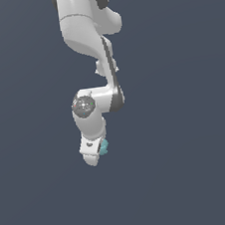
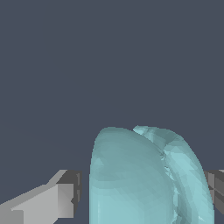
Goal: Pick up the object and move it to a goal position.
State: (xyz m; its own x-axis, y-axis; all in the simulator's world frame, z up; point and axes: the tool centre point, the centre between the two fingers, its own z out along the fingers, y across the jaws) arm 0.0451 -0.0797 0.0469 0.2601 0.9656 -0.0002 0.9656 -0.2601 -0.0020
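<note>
Clearly, the object sits between end effector fingers.

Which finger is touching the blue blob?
Neither clearly. The grey finger stands apart from the blob, with a gap showing; the dark finger sits at its edge, contact unclear.

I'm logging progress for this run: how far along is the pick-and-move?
Approach looks done: the gripper is at the teal object, whose fingers flank it with a visible gap on one side. Closing on it is in hand. Lift and transfer remain; no goal marker is visible.
</note>
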